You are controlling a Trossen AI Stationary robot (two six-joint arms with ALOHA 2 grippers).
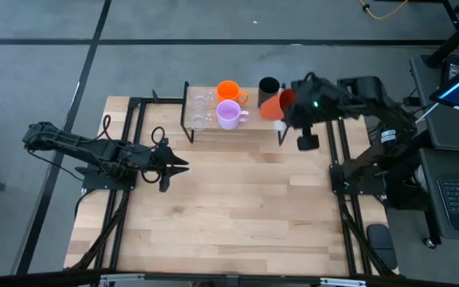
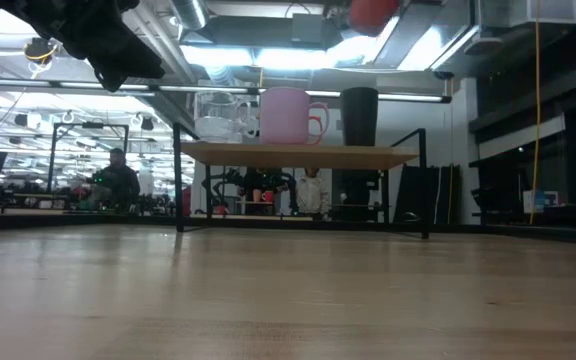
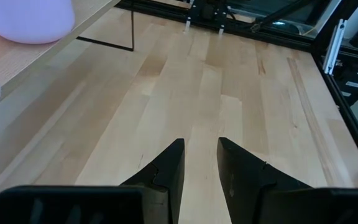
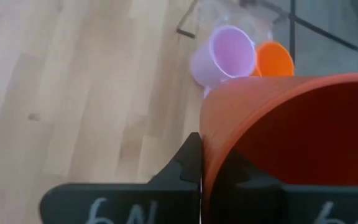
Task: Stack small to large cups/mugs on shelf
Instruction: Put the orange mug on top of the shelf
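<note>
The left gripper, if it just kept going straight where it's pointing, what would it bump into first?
Probably nothing soon. The left gripper points across bare tabletop, its fingers slightly apart. The shelf with the lilac mug sits off to one side. At the far edge there's black metal framing.

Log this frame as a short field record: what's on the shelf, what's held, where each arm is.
on shelf: two clear glass cups, orange mug, lilac mug, black cup
held: red-orange cup, tilted, above the shelf's right end
right gripper: shut on the cup's rim
left gripper: empty, fingers apart, over the bare table left of the shelf
</note>
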